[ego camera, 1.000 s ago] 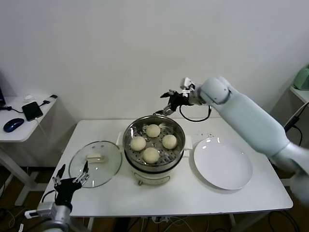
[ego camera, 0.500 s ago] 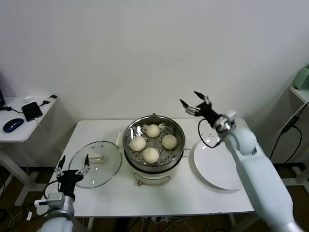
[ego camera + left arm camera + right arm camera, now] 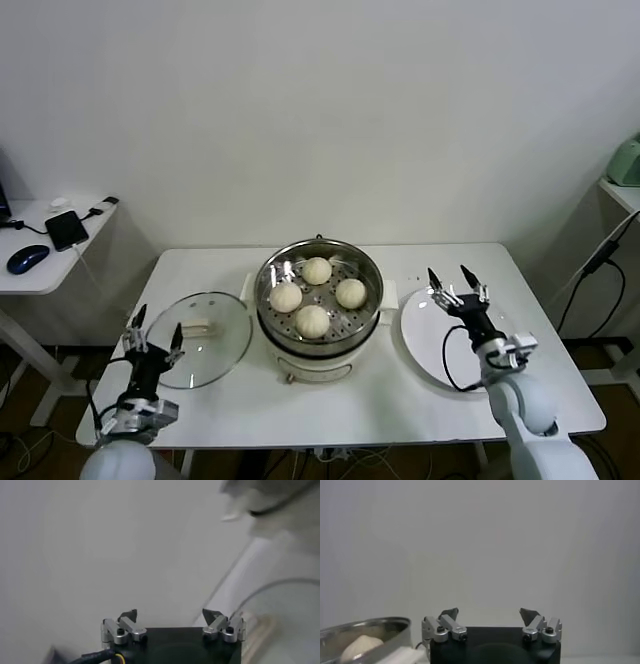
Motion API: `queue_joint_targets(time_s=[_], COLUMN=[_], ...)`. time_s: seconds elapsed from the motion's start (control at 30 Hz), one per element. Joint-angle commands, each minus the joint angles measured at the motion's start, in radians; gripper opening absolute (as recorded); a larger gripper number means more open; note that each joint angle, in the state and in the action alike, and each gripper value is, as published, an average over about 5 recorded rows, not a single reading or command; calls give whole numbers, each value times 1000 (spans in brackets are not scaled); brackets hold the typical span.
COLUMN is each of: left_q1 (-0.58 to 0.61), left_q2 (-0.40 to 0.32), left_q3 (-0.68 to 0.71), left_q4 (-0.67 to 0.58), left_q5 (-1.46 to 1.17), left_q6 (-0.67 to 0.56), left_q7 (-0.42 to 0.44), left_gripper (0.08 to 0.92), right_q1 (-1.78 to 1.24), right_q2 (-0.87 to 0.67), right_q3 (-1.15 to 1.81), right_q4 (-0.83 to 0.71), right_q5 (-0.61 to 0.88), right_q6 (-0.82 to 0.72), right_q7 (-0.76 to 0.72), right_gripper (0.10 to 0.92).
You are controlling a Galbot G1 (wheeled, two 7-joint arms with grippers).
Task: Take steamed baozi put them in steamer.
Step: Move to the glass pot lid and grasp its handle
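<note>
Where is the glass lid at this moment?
In the head view the glass lid lies flat on the table, on the robot's left of the steamer, just ahead of the open left gripper.

Bright, even light; left wrist view blurred.

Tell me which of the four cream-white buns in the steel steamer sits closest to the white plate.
The right-hand cream-white bun, on the side of the steel steamer facing the white plate; the other three sit farther left.
</note>
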Motion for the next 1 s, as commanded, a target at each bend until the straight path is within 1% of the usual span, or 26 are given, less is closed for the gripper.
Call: queue_joint_targets(time_s=[0.03,0.17,0.3,0.5,1.0], left_q1=[-107,-107,-129,-168,-245], left_q2=[110,98,83,66,49], left_q3=[84,124,134,138,133], left_q4=[231,246,276,310,411], left_q5=[428,445,461,470,502], left_q6=[3,69,101,149,188], left_q7=[-51,-74,-94,-97,-95], left_gripper=[823,823,823,823,823], right_q1=[-119,-112,-105,-99,-98], right_q2=[21,18,18,26,41], right_q3=[53,53,50,42,41], right_q4=[25,18,10,5,-9], right_q5=[23,18,13,8,9], right_q6=[49,48,49,48,47], right_q7=[38,37,38,38,41], right_gripper=[823,823,823,823,823])
